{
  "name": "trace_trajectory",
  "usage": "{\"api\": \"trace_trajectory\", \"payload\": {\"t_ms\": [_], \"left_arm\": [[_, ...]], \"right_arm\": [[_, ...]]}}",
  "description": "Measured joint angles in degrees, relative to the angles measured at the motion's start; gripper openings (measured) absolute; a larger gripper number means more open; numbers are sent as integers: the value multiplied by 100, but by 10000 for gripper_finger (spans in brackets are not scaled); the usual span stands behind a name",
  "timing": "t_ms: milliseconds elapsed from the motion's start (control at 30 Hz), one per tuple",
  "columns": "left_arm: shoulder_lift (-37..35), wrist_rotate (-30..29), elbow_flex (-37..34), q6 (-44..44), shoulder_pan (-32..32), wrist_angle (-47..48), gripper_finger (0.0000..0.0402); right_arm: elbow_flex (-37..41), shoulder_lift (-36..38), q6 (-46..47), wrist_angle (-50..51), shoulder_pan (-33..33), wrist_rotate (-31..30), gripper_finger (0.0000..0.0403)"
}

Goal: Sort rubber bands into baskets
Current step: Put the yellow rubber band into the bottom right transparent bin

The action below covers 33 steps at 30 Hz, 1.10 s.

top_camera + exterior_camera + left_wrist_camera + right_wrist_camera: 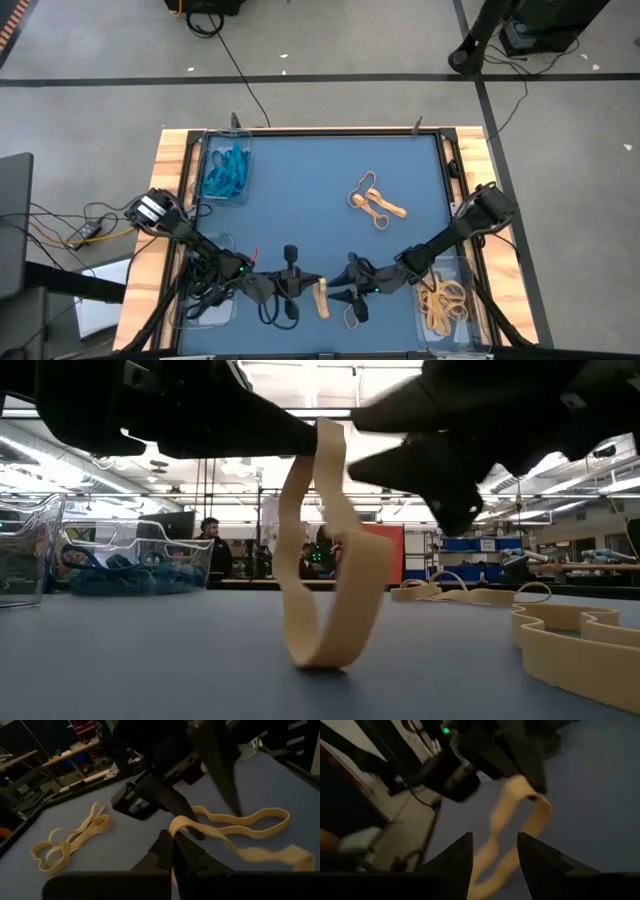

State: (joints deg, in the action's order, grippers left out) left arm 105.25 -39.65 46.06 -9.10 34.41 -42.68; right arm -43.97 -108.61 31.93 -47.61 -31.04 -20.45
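My left gripper [312, 285] is near the table's front edge, shut on a tan-orange rubber band [330, 560] that stands as a twisted loop. My right gripper [340, 292] is open right beside it. In the right wrist view its fingertips [495, 851] stand on either side of the band's lower part [492, 857], and I cannot tell whether they touch it. Another tan band [352, 318] lies flat on the mat by the right gripper. Several tan bands [376, 200] lie farther back. My left gripper pinches the tan band's top end [176, 824] between its two shut fingers. The fingers come roughly level from the table's left. The band hangs below them as a twisted loop, and its bottom bend [320, 655] rests on the mat.
A clear tray with teal-blue bands [225, 170] stands at the far left. A clear tray is at the near left under my left arm. A tray with tan bands [445, 300] is at the near right. The blue mat's middle [300, 200] is bare.
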Motion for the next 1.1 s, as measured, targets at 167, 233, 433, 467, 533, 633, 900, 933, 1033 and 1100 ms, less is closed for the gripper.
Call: {"api": "trace_trajectory", "payload": {"t_ms": [167, 233, 433, 467, 533, 633, 900, 933, 1033, 1100], "left_arm": [[0, -167, 0, -140, 13, -41, 5], [0, -193, 0, -142, 20, -53, 5], [0, -195, 0, -138, 20, -69, 5], [0, -200, 0, -121, 20, -67, 5], [0, -219, 0, -91, 20, -98, 5], [0, -223, 0, -83, 20, -171, 9], [0, -226, 0, 165, 154, -282, 38], [0, -228, 0, 168, 178, -286, 46], [0, -232, 0, 183, 210, -281, 74], [0, -291, 0, 189, 210, -277, 93]], "right_arm": [[-216, -208, -87, -250, 126, 488, 164], [-271, -201, -110, -228, 128, 504, 164], [-301, -197, -149, -232, 134, 413, 139], [-301, -197, -150, -212, 142, 404, 125], [-301, -197, -152, -194, 161, 404, 93], [-301, -197, -150, -202, 233, 405, 36], [-301, -197, -70, -194, 266, 413, 13], [-301, -197, -93, -186, 268, 413, 10], [-301, -197, -148, -131, 269, 284, 7], [-301, -197, -108, -5, 269, 134, 7]]}}
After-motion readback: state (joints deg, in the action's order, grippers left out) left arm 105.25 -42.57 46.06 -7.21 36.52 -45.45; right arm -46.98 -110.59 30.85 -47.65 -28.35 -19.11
